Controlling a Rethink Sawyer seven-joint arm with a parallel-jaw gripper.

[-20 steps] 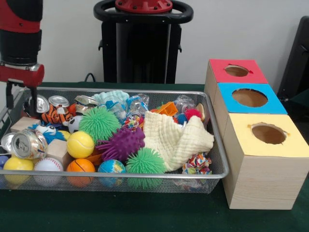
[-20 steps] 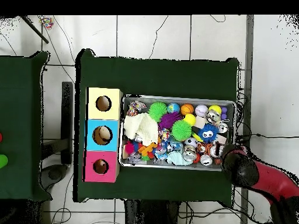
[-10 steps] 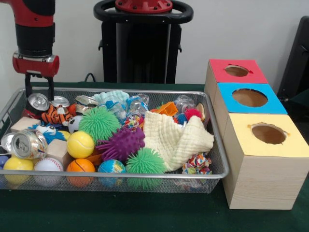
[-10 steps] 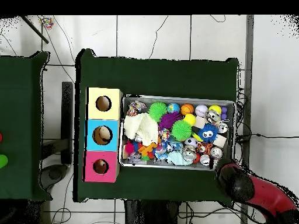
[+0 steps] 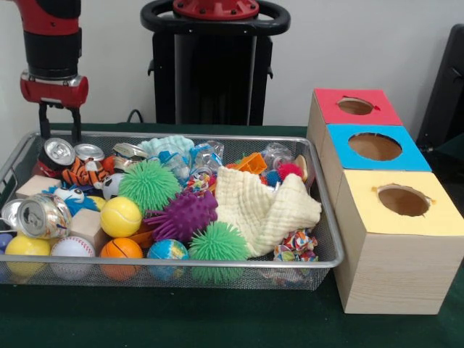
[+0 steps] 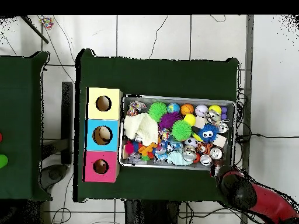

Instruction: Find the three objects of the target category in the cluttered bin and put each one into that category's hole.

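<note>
My gripper [image 5: 59, 133] hangs open and empty above the far left corner of the wire mesh bin [image 5: 217, 264], just over a crushed can [image 5: 58, 152]. More cans [image 5: 45, 216] lie along the left side. A yellow tennis ball [image 5: 120, 216], a basketball [image 5: 121, 250], a baseball [image 5: 71, 248] and a globe ball [image 5: 167, 252] sit at the front. Green [image 5: 148, 185] and purple [image 5: 185, 215] spiky balls lie mid-bin. In the overhead view the red arm [image 6: 238, 190] covers the gripper just outside the bin's [image 6: 175, 97] corner.
Three wooden boxes stand beside the bin, each with a round hole: red-topped [image 5: 355, 106], blue-topped [image 5: 375, 147], yellow-topped [image 5: 403, 201]. A cream cloth [image 5: 264, 206] covers the bin's right part. A toy tiger [image 5: 83, 172], wooden blocks and plastic pieces fill the gaps.
My gripper has stayed near the bin's far left corner with nothing in it and shifted slightly right and back. The bin's contents look unchanged.
</note>
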